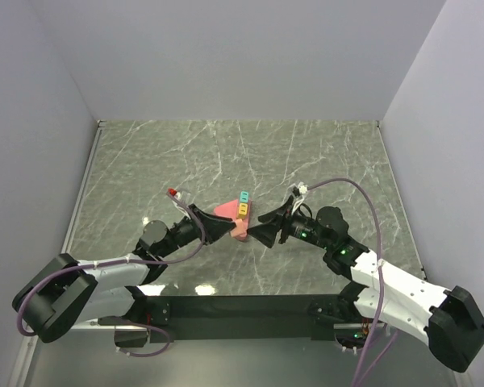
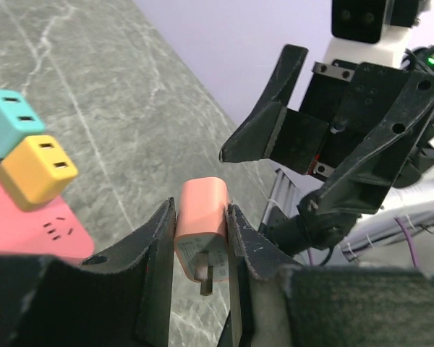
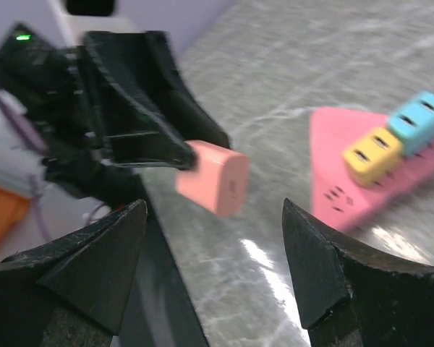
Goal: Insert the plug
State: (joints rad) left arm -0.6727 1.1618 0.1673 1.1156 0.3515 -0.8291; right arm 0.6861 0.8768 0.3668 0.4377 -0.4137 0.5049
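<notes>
**Left gripper** [image 2: 200, 211]: closed onto the plug [image 2: 201, 230], one finger pressed flat against each side. The body of the plug is clamped, and its rounded end stands clear of the fingertips. The metal prongs [image 2: 207, 277] are seen at the opposite end, turned back toward the wrist camera.

**Plug**: salmon-pink, block-shaped with rounded corners. It is held off the table [image 1: 323, 161] and is not seated in any socket. In the top view it is placed between the two grippers, near the closest corner of the socket block [image 1: 223, 210]. A gap between plug and block is shown in both wrist views.

**Right gripper** [image 3: 213, 210]: jaws spread wide, nothing held. It is pointed at the left gripper from close range, and the plug is framed between its two fingers in its own wrist view.

**Socket block**: pink, triangular, laid flat on the table. One free set of slots [image 2: 55, 230] is visible on its upper face.

**Yellow adapter** [image 2: 36, 168]: seated on the block, beside the free slots.

**Teal adapter** [image 2: 12, 121]: seated just beside the yellow adapter, on the side away from the free slots.

**Table**: grey-green marbled surface, enclosed by pale walls [image 1: 242, 56].
</notes>
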